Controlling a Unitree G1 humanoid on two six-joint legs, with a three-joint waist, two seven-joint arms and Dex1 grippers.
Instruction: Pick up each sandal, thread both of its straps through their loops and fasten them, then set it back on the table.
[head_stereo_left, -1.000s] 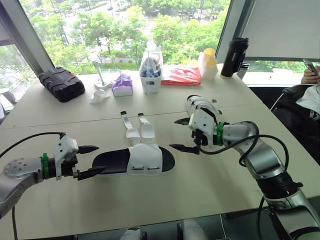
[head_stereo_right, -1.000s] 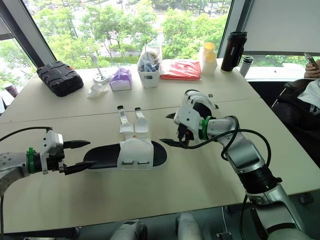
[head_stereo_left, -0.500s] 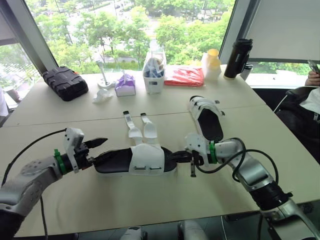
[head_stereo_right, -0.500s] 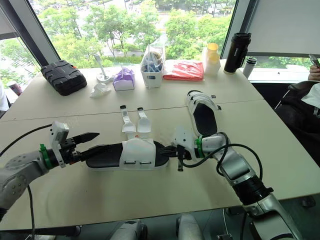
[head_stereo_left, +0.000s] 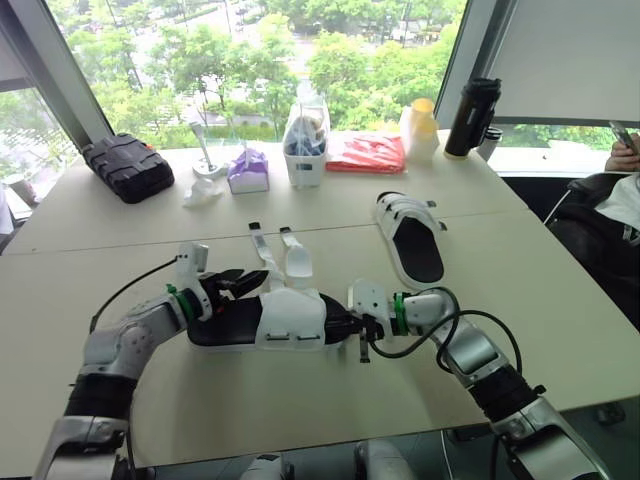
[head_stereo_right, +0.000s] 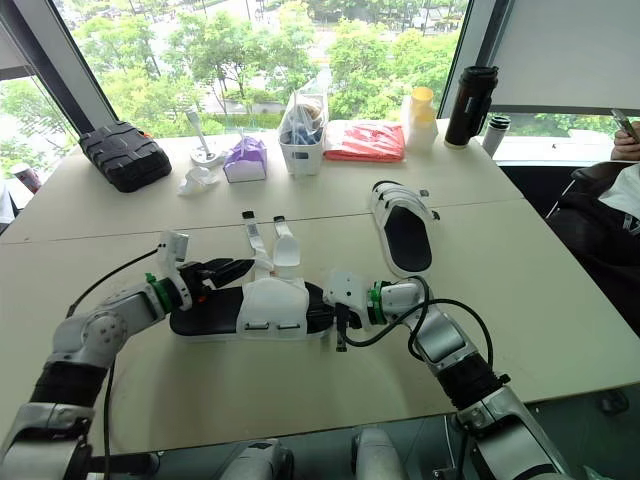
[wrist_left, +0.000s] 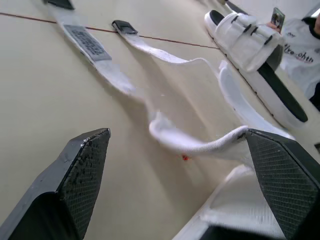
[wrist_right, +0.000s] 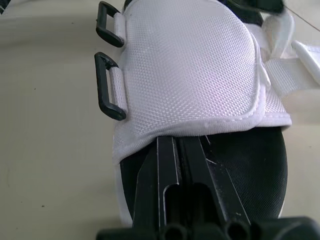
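The left gripper (head_stereo_left: 246, 281) is hanging wide open, holding nothing, at the heel end of the near sandal (head_stereo_left: 290, 318), which is lying mid-table (head_stereo_left: 300, 400) with both straps (head_stereo_left: 297, 262) splaying loose toward 12 o'clock, while the right gripper (head_stereo_left: 358, 322), fingers seemingly pressed together, is poking under its white upper from 3 o'clock.

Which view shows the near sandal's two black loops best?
Right wrist view: both loops sit large on the white upper's edge. Eye views show them tiny; left wrist view shows loose straps instead.
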